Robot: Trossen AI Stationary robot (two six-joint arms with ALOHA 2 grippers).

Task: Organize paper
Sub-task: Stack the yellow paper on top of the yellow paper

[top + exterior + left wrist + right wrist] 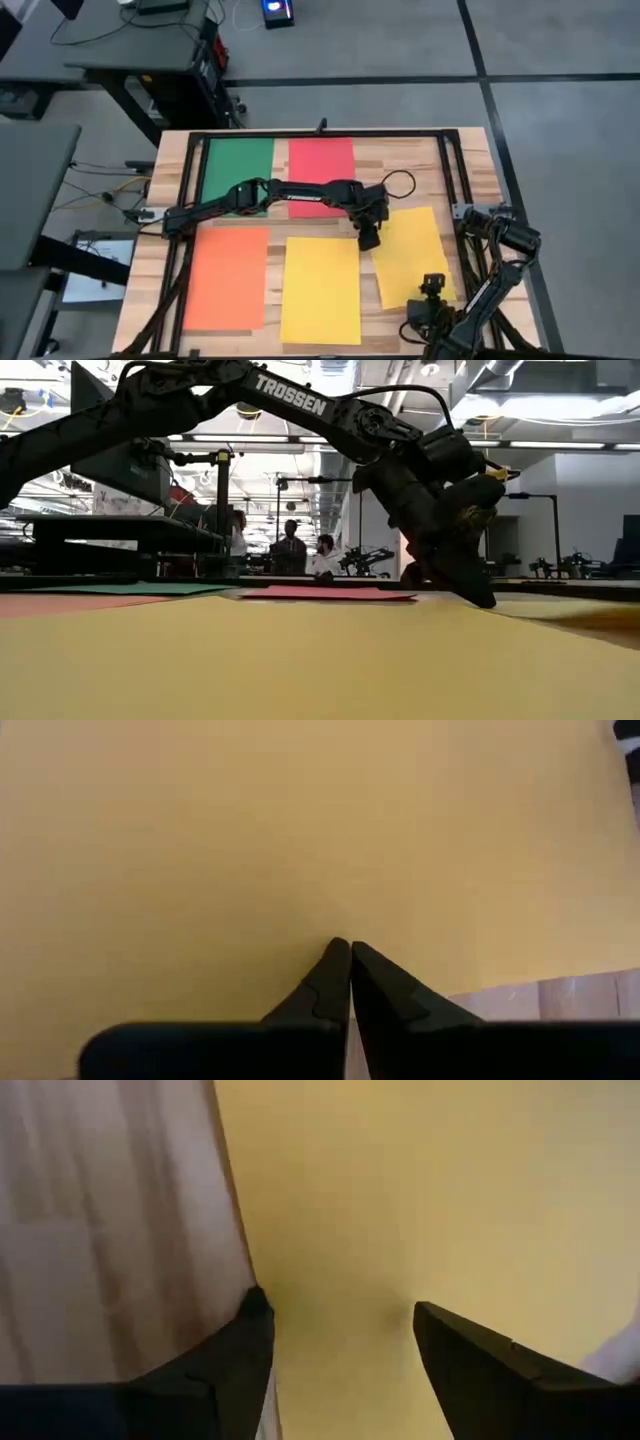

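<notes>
High view: we saw five sheets on the counter [470, 170]: green paper [238, 160] and red paper [322, 160] far, orange paper [227, 277] and yellow paper [321, 290] near, and a tilted yellow paper [412, 258] at right. Left claw [368, 240] sat at its left edge; right claw [432, 288] hovered over its near part.

Low view: only here the tip showed touching down, w/ people in the room behind.

Left wrist: fingers [335, 982] closed empty on top of the sheet, which might slide or buckle, we judged.

Right wrist: fingers [245, 1345] spread apart, gripping nothing.
</notes>
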